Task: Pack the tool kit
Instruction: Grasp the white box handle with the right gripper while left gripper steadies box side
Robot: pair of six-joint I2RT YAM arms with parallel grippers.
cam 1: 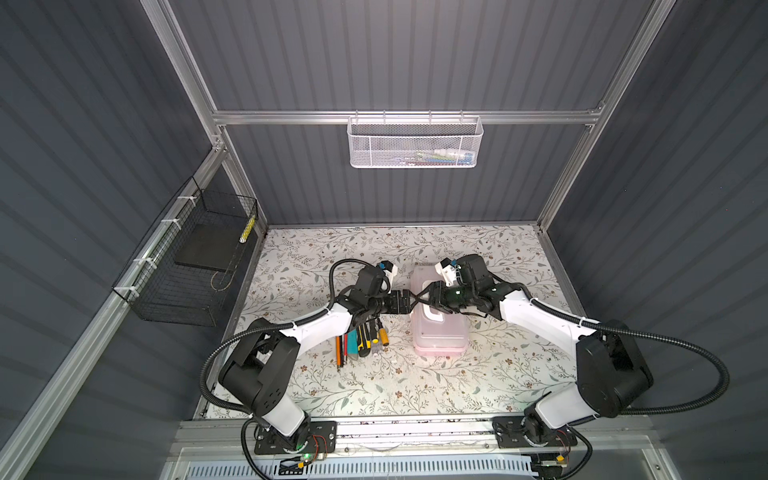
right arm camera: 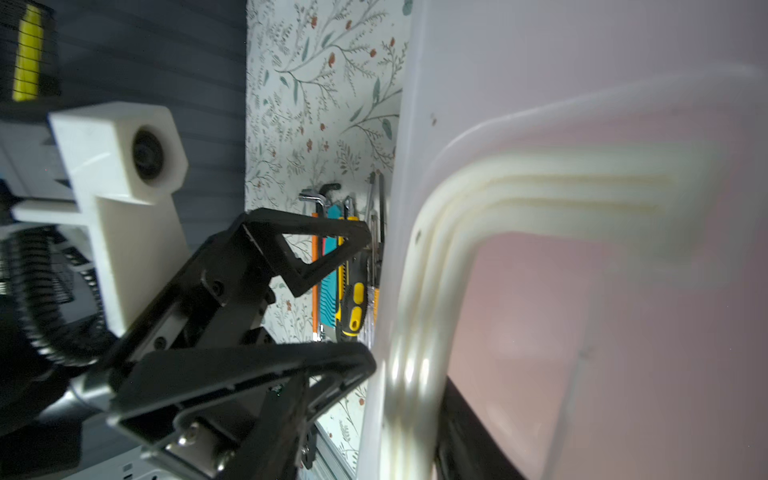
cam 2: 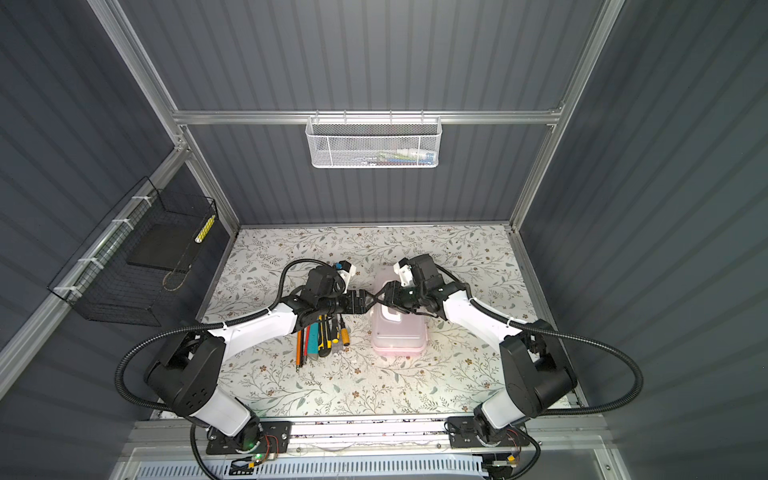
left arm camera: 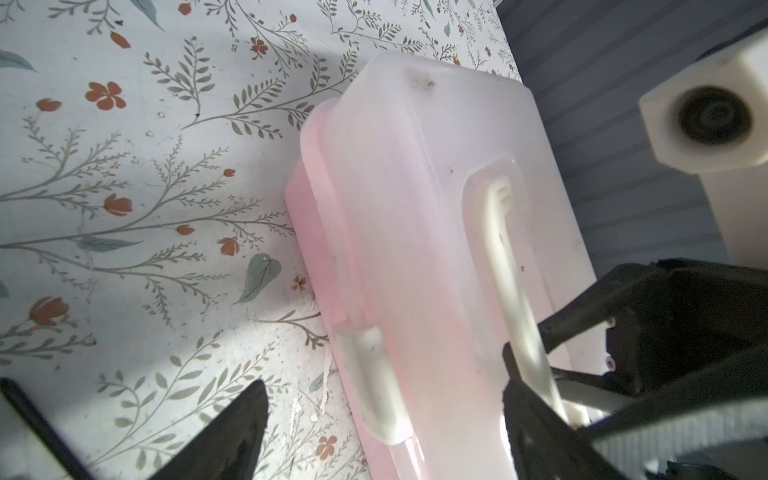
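On the left, we see the loose tools (cam 1: 360, 337) on the table (cam 1: 374, 395), just beside the pink case (cam 1: 440, 338). They lie parallel to its long axis, which runs away from the arm bases. Our left gripper (right arm camera: 370, 296), the nearer one, stands spread astride the white latch (left arm camera: 374, 382) on the case's left edge. Our right gripper (cam 1: 423, 300) straddles the handle (left arm camera: 505, 266) on the closed lid; we cannot tell whether it clamps.

L gripper (left arm camera: 382, 370): jaws wide apart. Pink case (left arm camera: 309, 220), frosted lid (left arm camera: 436, 145) on, partly btwn them; white latch (left arm camera: 374, 386) in gap. One fingertip (left arm camera: 528, 409) beside white handle (left arm camera: 498, 249), other over floral tabletop (left arm camera: 124, 166).
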